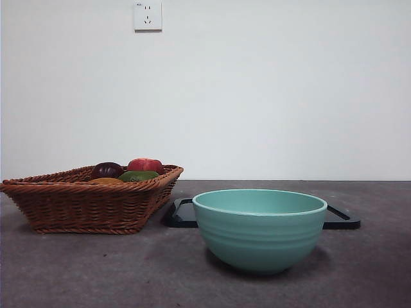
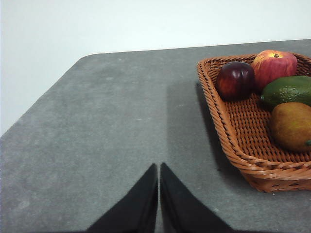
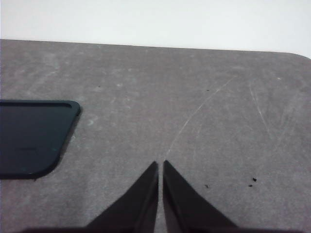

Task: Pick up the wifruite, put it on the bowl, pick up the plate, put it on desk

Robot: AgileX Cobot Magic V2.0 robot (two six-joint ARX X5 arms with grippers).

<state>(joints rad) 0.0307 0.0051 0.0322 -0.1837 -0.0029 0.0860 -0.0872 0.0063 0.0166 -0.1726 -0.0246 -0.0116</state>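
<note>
The wifruite [image 2: 291,126], a dull brownish-orange oval, lies in the wicker basket [image 2: 233,131]; in the front view only its top [image 1: 106,181] shows over the basket [image 1: 90,205] rim. The mint-teal bowl [image 1: 259,228] stands upright on the desk [image 1: 96,269], near and right of centre. Behind it lies the flat black plate [image 1: 340,218], also seen in the right wrist view as the plate [image 3: 29,138]. My left gripper [image 2: 159,167] is shut over bare desk beside the basket. My right gripper [image 3: 161,165] is shut over bare desk beside the plate. Neither holds anything.
The basket also holds a dark purple fruit [image 2: 235,80], a red apple [image 2: 274,65] and a green fruit [image 2: 287,90]. A white wall with a socket [image 1: 148,16] stands behind the desk. The desk's rounded corners show in both wrist views.
</note>
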